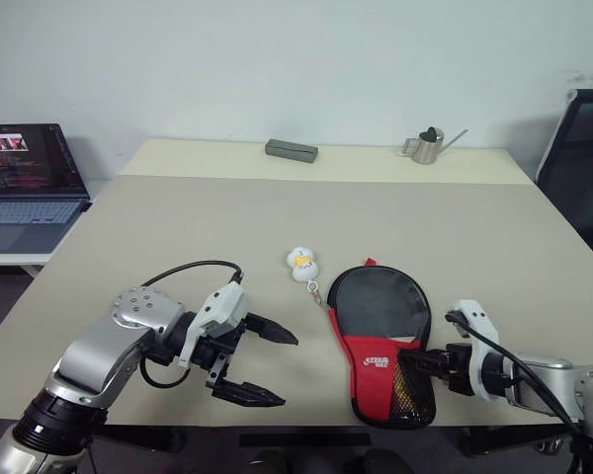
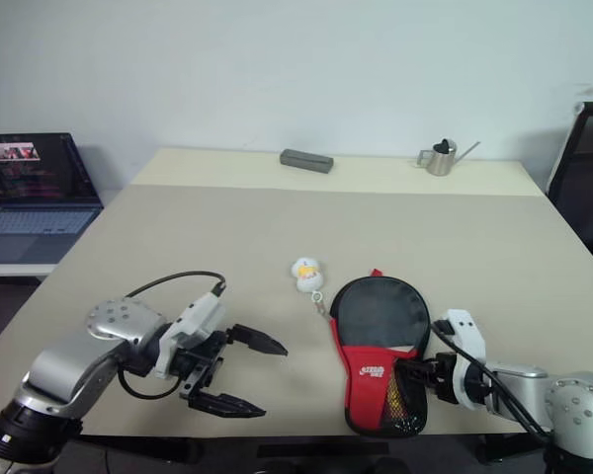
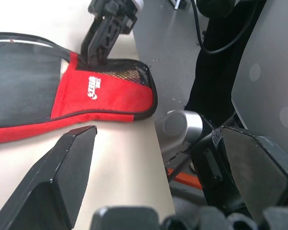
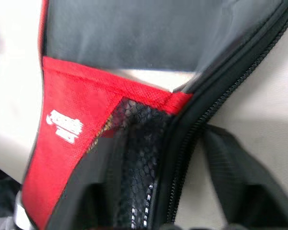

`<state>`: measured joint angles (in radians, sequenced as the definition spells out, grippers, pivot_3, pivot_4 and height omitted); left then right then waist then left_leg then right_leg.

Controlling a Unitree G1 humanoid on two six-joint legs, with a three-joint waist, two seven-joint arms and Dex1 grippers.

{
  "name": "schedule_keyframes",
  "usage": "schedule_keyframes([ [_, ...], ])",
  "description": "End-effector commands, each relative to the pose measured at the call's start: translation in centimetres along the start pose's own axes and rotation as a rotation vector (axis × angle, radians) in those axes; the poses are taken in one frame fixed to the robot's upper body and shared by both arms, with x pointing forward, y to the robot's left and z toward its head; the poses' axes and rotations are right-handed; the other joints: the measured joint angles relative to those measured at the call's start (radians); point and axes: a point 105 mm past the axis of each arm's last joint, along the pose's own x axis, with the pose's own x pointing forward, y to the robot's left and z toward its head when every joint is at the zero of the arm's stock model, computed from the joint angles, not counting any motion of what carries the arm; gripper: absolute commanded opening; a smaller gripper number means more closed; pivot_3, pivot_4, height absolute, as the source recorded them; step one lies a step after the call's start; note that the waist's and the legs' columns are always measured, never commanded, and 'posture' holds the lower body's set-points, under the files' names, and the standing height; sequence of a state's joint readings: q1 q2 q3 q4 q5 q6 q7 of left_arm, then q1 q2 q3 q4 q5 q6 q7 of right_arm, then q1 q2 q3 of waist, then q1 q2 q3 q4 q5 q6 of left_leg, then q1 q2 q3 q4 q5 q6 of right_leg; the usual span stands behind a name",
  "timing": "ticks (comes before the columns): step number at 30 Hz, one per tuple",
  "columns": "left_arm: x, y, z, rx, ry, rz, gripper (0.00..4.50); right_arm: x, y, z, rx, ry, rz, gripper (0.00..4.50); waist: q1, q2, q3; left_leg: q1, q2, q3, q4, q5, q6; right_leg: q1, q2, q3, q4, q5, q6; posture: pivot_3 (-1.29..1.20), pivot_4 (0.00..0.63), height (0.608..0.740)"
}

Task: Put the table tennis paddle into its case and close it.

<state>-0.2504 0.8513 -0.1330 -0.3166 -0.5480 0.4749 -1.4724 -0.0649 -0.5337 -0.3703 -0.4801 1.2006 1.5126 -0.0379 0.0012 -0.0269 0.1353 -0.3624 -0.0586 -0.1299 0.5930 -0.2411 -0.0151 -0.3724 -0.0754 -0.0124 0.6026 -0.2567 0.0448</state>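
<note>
1 case [image 1: 381, 341] on table [image 1: 277, 227], left gripper [image 1: 262, 365] fingers spread, right gripper [image 1: 420, 361] straddling its edge

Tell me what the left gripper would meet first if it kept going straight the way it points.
Probably the case: the open left gripper points across the table toward its red lower panel, bare tabletop between them.
</note>
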Motion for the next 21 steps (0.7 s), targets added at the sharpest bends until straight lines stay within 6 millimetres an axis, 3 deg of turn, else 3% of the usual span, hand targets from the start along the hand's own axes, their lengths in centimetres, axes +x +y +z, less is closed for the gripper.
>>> schedule_keyframes([
  [1, -0.2, -0.2, 0.5, 0.037, 0.005, 0.004, 4.5, -1.6, -1.0, 2.0, -0.056, -0.13, -0.01, 4.12, 0.0, 0.001, 0.001, 0.0, 0.0, 0.0, 0.0, 0.0, 0.0, 0.0, 0.0, 0.0, 0.0, 0.0, 0.0, 0.0, 0.15, 0.74],
  [2, -0.2, -0.2, 0.5, 0.036, 0.005, 0.007, 4.5, -1.9, -1.3, 2.1, -0.08, -0.143, -0.011, 4.44, 0.0, 0.001, 0.001, 0.0, 0.0, 0.0, 0.0, 0.0, 0.0, 0.0, 0.0, 0.0, 0.0, 0.0, 0.0, 0.0, 0.15, 0.74],
  [6, -0.3, 0.0, 0.4, 0.034, 0.004, 0.022, 4.5, -2.5, -1.9, 3.3, -0.228, -0.238, 0.006, 4.48, -0.001, 0.001, 0.001, 0.0, 0.0, 0.0, 0.0, 0.0, 0.0, 0.001, 0.001, -0.001, -0.002, 0.0, 0.001, 0.0, 0.15, 0.74],
  [10, -1.1, 1.5, 0.9, 0.031, -0.027, 0.123, 4.5, -2.3, 1.1, 5.6, -0.364, -0.357, 0.135, 4.48, -0.006, 0.001, 0.001, 0.0, 0.003, 0.002, 0.0, 0.0, 0.0, 0.003, 0.001, -0.001, -0.003, 0.0, 0.001, 0.0, 0.15, 0.74],
  [13, -1.7, 2.6, 1.4, 0.04, -0.046, 0.201, 4.5, -1.8, 2.8, 6.3, -0.463, -0.385, 0.204, 4.48, -0.003, 0.003, 0.003, 0.0, 0.004, 0.001, 0.0, 0.0, 0.0, 0.002, 0.002, -0.001, -0.004, 0.001, 0.001, 0.0, 0.15, 0.74],
  [16, -3.1, 5.1, 2.5, 0.057, -0.092, 0.359, 4.5, -0.4, 4.7, 7.9, -0.634, -0.457, 0.223, 4.48, -0.001, 0.003, 0.004, 0.0, 0.004, 0.001, 0.0, 0.0, 0.0, 0.003, 0.002, -0.001, -0.006, 0.001, 0.002, 0.0, 0.15, 0.74],
  [21, -4.7, 6.9, 3.2, 0.055, -0.115, 0.498, 4.5, 0.5, 6.4, 7.9, -0.747, -0.44, 0.303, 4.48, -0.001, -0.001, 0.003, 0.0, 0.001, 0.0, 0.0, 0.0, 0.0, 0.002, 0.002, 0.0, -0.007, 0.007, 0.011, 0.0, 0.15, 0.74],
])
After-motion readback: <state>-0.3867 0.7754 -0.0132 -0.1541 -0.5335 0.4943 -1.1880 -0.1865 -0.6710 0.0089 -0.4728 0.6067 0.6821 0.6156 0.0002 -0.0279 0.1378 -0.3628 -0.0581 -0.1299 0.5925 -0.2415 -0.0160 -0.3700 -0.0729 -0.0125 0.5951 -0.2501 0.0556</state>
